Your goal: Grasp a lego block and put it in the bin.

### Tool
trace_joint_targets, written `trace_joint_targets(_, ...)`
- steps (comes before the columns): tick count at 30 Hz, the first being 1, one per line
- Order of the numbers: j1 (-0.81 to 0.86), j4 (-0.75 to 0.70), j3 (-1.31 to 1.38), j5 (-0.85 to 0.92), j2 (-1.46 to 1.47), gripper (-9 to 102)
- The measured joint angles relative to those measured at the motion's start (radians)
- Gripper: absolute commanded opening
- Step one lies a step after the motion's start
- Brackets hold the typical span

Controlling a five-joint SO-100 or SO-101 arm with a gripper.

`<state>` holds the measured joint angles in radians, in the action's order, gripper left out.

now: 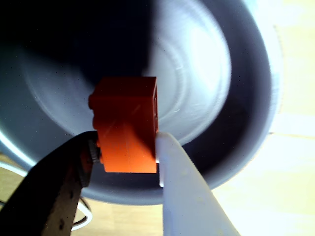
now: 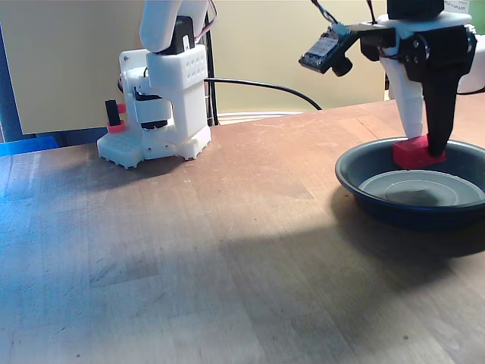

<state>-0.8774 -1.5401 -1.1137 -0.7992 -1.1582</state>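
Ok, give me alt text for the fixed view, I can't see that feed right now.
The gripper holds the red lego block between a white and a black finger, over the far side of the round dark bin at the right of a wooden table. The arm's white base stands at the back left.

The claw (image 1: 129, 147) pinches the red lego block (image 1: 127, 125) between a dark finger (image 1: 54, 191) and a white finger (image 1: 184, 191). The block hangs over the bin (image 1: 246, 142), whose grey floor lies partly in shadow, and pale tabletop (image 1: 290, 187) shows at right
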Motion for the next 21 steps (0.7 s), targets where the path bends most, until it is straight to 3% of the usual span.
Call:
trace_joint_targets(13, 0.021, 0.000, 0.029, 0.000, 0.048, 0)
trace_joint_targets(21, 0.026, 0.000, 0.029, 0.000, 0.048, 11)
